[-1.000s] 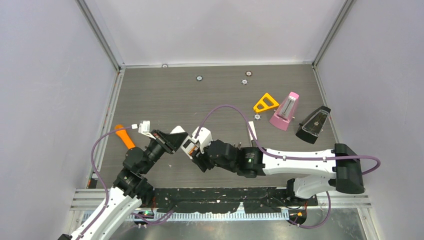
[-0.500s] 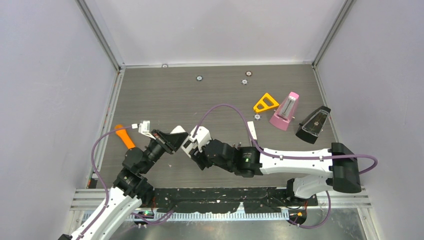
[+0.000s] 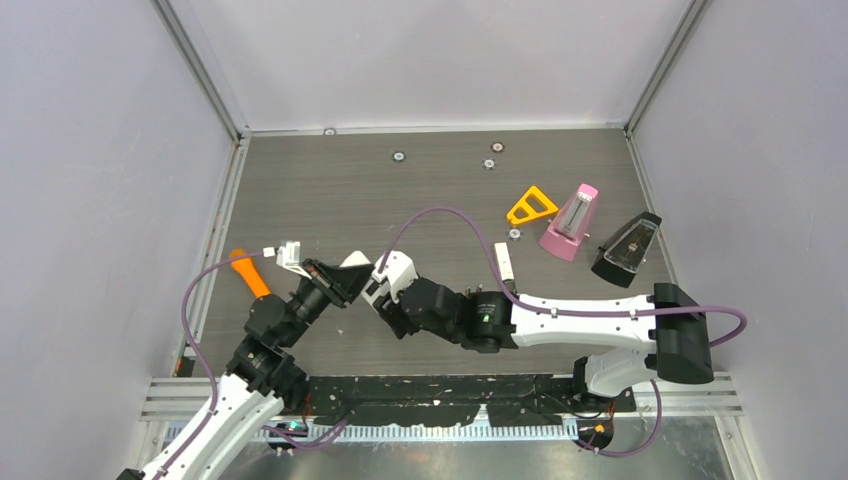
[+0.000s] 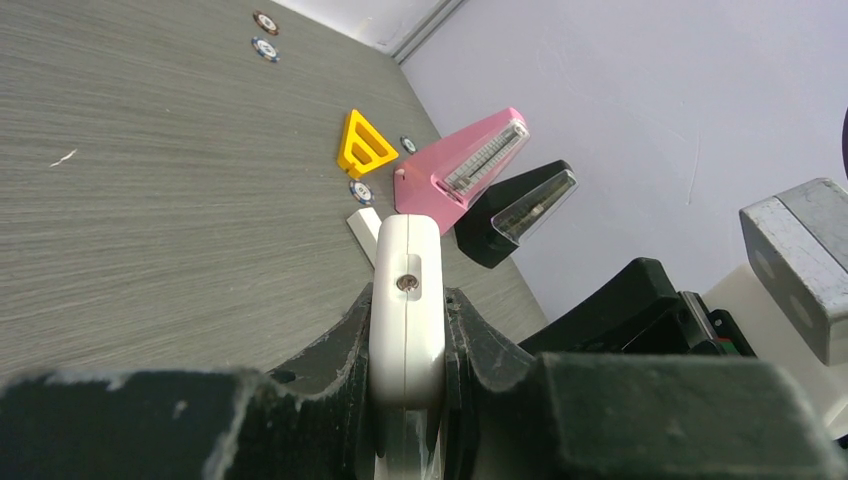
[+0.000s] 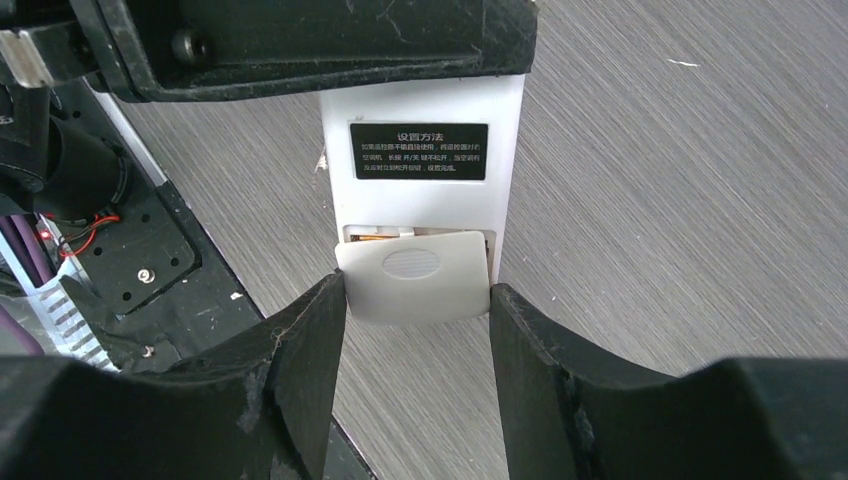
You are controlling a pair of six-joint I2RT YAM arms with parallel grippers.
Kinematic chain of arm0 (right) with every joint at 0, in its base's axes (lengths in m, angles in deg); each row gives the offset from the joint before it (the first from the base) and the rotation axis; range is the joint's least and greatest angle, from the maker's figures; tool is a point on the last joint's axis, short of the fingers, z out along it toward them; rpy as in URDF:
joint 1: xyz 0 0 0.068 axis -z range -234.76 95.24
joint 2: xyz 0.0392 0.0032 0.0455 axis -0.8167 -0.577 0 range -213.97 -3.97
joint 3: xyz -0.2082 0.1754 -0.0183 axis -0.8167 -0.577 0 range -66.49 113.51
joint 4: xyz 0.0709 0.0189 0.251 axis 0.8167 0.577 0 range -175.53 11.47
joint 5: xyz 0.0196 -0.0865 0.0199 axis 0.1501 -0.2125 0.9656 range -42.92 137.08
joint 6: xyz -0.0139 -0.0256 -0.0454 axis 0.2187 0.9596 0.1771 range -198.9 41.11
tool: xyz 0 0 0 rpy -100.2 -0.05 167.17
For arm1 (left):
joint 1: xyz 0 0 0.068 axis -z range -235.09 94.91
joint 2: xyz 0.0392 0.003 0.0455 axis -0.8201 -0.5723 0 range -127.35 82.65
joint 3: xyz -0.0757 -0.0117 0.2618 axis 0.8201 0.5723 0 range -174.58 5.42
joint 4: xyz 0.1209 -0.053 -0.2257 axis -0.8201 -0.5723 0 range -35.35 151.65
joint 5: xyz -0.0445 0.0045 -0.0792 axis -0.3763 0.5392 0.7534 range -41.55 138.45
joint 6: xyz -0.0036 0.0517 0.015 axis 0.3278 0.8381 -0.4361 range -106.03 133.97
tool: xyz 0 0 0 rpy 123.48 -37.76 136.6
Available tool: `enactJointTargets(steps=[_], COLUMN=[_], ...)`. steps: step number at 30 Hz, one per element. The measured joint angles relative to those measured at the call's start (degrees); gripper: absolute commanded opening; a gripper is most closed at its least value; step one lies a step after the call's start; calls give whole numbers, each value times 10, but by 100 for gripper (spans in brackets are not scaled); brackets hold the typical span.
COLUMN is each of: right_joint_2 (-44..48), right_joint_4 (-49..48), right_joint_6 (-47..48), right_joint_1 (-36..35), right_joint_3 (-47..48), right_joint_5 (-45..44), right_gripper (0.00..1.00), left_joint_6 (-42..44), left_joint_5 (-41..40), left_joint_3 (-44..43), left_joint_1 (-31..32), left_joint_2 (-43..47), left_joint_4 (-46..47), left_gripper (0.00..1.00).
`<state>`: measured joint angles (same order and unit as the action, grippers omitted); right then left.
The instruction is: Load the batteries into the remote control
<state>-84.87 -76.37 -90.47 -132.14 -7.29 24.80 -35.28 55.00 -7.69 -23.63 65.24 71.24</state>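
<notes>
The slim white plastic remote control is off the grey wood-grain desk, near its front left. Your left tool clamps it, narrowed onto its two broad faces. The remote's long axis runs crosswise to that tool, toward the front right of the desk. The battery end leads, and the back, with its black printed label, is turned to the right wrist camera. Over the last second your right arm has crept left while the remote stayed put. Your right tool now stands at middling width, a finger pressed on each side edge of the pale grey battery cover. The cover is slid partly off, showing a thin gap with a coppery battery. By the look of it, you are closing the compartment and the batteries are already loaded. Only a sliver of battery shows in the gap.
</notes>
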Motion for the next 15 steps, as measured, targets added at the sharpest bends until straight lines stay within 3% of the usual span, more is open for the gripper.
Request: enactJointTargets(steps=[15], right_joint_2=[-3], right_joint_4=[4], right_joint_6=[-21], right_joint_1=[7], right_joint_3=[5], right_joint_5=[8], right_gripper=[47], left_joint_6=[1], left_joint_5=[-11], left_joint_3=[0], left_joint_1=[-1], left_joint_2=[9], left_joint_4=[-6], left_gripper=[0])
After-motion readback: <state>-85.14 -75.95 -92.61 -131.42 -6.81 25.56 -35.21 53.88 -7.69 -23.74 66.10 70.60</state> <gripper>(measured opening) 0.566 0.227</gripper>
